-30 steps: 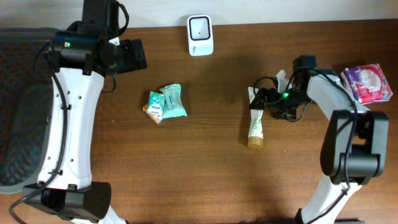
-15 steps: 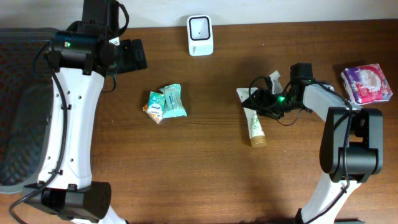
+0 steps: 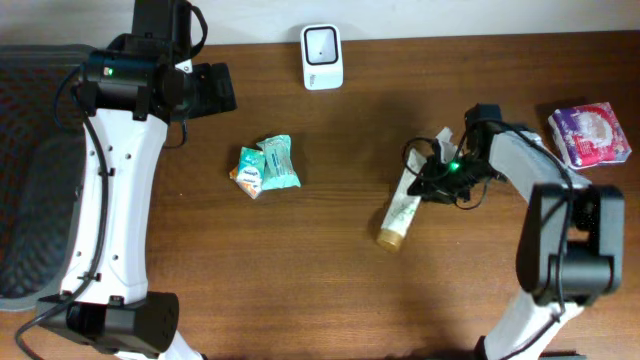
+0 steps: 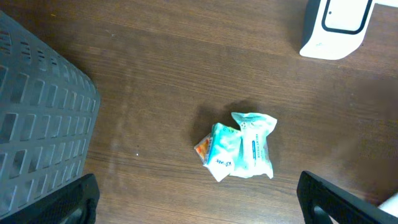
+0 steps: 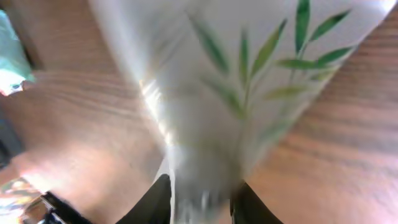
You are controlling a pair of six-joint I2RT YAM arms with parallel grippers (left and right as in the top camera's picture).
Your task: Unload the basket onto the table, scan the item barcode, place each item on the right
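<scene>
Right gripper (image 3: 428, 168) clamped on flat end of tube (image 3: 400, 211), tube slanted on table (image 3: 330, 290), left gripper (image 4: 196, 202) wide apart above packets (image 4: 239, 154), scanner (image 3: 322, 57) behind.

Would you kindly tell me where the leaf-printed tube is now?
In the overhead view, the tube lies right of centre on the table, its flat end in the jaws of the right gripper, with the teal packets off to its left.

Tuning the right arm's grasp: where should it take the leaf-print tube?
Near the flat crimped tail of the tube, from above, jaws across its width. It lies flat, cap pointing lower left, tail toward the right gripper, whose fingers straddle that end.
</scene>
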